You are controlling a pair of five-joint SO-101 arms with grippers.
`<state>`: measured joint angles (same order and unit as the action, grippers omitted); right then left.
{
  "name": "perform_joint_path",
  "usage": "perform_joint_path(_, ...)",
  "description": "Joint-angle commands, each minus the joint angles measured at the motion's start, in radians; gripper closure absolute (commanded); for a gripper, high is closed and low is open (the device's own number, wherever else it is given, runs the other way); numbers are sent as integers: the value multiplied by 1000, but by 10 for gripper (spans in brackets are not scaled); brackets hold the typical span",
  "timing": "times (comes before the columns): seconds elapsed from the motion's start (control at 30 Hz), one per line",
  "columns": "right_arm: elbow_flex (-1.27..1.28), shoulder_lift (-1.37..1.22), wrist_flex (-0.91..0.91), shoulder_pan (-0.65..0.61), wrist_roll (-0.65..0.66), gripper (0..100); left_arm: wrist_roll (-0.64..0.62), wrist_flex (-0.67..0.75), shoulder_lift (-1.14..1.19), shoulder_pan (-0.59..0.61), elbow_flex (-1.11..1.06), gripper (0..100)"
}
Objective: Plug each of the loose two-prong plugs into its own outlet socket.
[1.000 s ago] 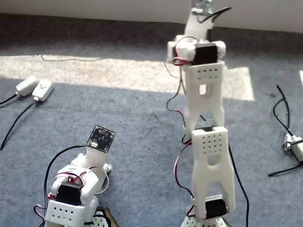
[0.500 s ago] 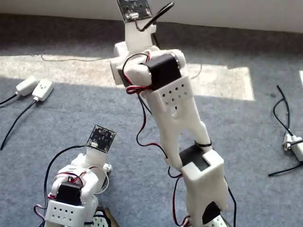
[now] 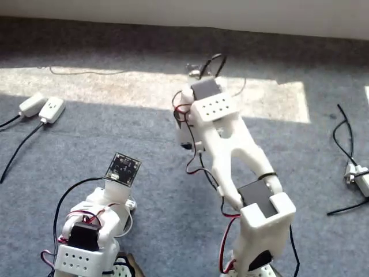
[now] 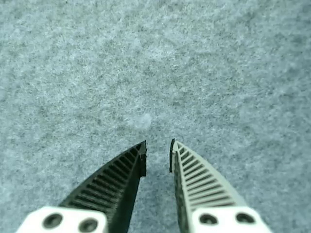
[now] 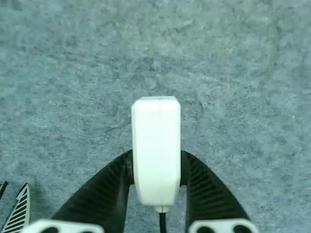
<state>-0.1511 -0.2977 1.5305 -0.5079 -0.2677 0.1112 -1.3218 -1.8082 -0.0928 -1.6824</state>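
The right gripper (image 5: 156,156) had its black jaws pinching a white block (image 5: 155,141) by its two sides. A thin dark cord (image 5: 160,222) came out of the block's back end, between the jaws. The block might have been a plug or a socket, because its front face could not be seen. Behind it was the grey carpet (image 5: 243,58). From above, the right arm (image 3: 230,144) was stretched out, and its far end reached to the far edge of the sunny patch (image 3: 115,86) on the carpet. Two small white pieces (image 3: 42,108) with dark cords lay side by side at the left end of the sunny patch, just on its near edge. One more white piece (image 3: 361,179) with a cord lay past the right end of the sunny patch, well apart from it. The left arm (image 3: 92,231) was folded up well on the near side of the sunny patch. The left gripper (image 4: 158,148) pointed down at the carpet, its jaws a little apart with nothing between them.
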Motion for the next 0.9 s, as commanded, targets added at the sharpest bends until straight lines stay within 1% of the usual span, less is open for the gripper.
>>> perform_joint_path(0.0, 196, 65, -220, 8, -5, 910, 3, 12, -7, -4, -13, 902)
perform_joint_path(0.13, 358, 65, -395, -35, -5, 847, 3, 15, -7, 56, -13, 902)
perform_joint_path(0.27, 403, 67, -456, -61, -5, 838, 2, 17, -7, 74, -13, 902)
perform_joint_path(0.33, 398, 67, -458, -58, 3, 837, 2, 17, -7, 76, -13, 902)
perform_joint_path(0.47, 389, 70, -447, -54, 127, 837, 2, 17, -7, 76, -13, 902)
perform_joint_path(0.53, 386, 70, -429, -41, 149, 836, 2, 17, -7, 76, -13, 902)
perform_joint_path(0.67, 383, 73, -404, 1, 150, 836, 2, 17, -7, 76, -13, 902)
perform_joint_path(0.8, 383, 73, -366, 30, 252, 836, 2, 17, -7, 76, -13, 902)
perform_joint_path(0.87, 355, 73, -323, 48, 272, 836, 2, 17, -7, 76, -13, 902)
